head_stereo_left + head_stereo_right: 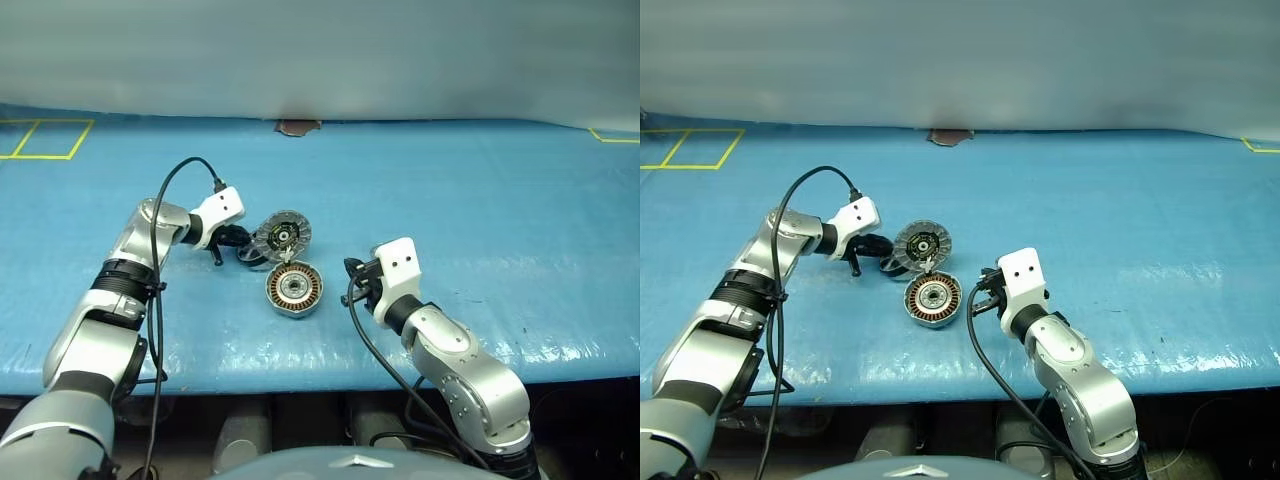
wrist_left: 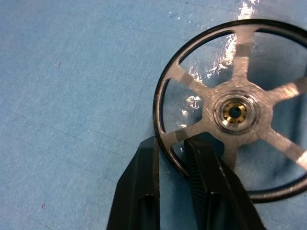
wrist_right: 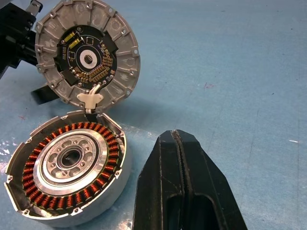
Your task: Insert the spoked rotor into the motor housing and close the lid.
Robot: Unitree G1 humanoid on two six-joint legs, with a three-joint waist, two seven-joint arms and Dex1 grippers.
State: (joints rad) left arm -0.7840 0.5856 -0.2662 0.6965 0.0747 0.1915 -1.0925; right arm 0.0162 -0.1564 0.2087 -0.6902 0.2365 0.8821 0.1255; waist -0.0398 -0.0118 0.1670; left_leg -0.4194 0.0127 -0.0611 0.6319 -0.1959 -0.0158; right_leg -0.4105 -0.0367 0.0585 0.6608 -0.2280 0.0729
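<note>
Left wrist view: ribbed black fingers [image 2: 211,187] pinching shiny spoked rotor's [image 2: 235,112] thin rim.

Left arm: extended forward, forearm angled inward toward the centre; a black cable loops over the wrist. Left end effector [image 1: 232,243] points downward and inward, with its two black fingers [image 2: 144,187] clamped on the rim of the rotor [image 2: 235,112], one finger outside the ring and one inside. Right arm: elbow bent, forearm rising from the near edge of the tabletop, wrist turned inward. Right end effector [image 3: 180,143] points slightly downward, with its fingers pressed together and holding nothing.
</note>
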